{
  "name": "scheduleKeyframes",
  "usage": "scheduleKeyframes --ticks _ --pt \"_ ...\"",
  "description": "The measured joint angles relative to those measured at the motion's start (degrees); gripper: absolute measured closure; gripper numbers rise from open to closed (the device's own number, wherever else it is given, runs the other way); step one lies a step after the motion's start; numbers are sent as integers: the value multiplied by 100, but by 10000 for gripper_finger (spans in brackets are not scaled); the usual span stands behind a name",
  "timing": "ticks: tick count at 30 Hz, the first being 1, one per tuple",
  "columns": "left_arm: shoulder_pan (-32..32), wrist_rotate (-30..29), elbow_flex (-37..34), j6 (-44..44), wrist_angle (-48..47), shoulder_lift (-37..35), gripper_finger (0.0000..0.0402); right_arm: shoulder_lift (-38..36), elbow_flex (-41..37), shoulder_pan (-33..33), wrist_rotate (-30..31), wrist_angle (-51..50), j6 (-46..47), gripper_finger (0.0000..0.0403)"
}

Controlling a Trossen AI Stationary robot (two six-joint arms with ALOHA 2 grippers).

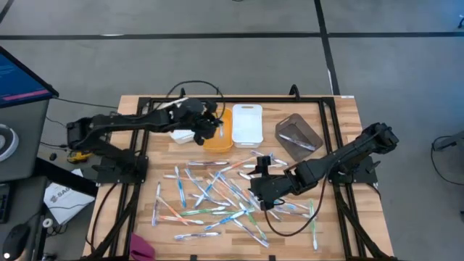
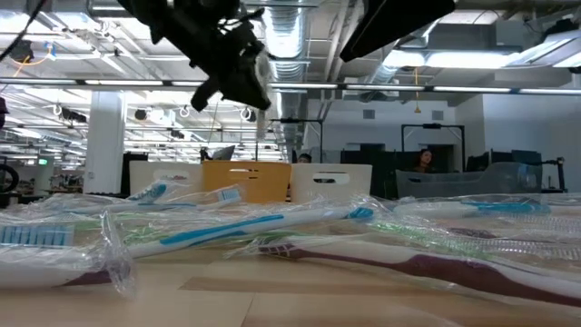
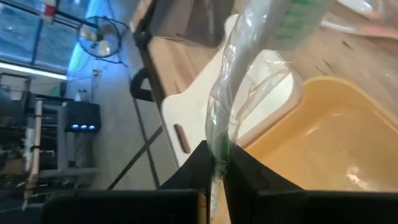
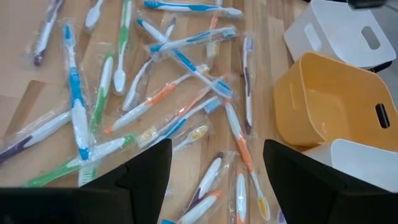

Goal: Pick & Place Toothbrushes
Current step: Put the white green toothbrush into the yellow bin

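Wooden table (image 1: 341, 123) with a black frame, grey floor all around. Near the far edge, three bins in a row: an orange bin (image 1: 217, 130), a white bin (image 1: 247, 124) just beside it, and a clear dark bin (image 1: 299, 135) a bit apart, tilted. One more small white bin (image 1: 181, 135) on the other side of the orange bin, partly hidden by the left arm. Spread on the wood nearer than the orange bin, lots of toothbrushes (image 1: 210, 192) in clear wrappers, mostly blue and white, some green, some orange, lying every which way and crossing over each other. Left gripper (image 1: 210, 125) up in the air right over the orange bin, fingers (image 3: 249, 171) pinched tight on a green toothbrush (image 3: 231, 99) still in its clear wrapper, brush end with green bristles sticking out away from the fingers. Inside of the orange bin looks bare from the left wrist view. Right gripper (image 1: 262, 190) up in the air over the pile of toothbrushes, nearer than the orange bin and a little to the clear bin's side, fingers (image 4: 146, 168) spread wide with nothing between them. Behind the table in the low view, a big office room with bright ceiling lights, and a person sitting far back.
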Motion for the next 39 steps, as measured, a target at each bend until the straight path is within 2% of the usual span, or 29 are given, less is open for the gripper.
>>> scheduleKeyframes --ticks 6,16,25,33,39 --pt "4 -90 87 298 -66 209 388 0 0 53 -5 -83 17 154" --pt "248 -200 85 316 -353 282 388 2 0 85 -8 -77 103 154" --pt "226 -348 87 330 -417 761 387 4 0 85 -11 -78 126 154" --pt "258 -947 85 359 -472 1037 386 4 0 85 -11 -79 110 154" --pt "261 -970 85 -172 -498 1035 370 4 0 85 -12 -79 109 154"
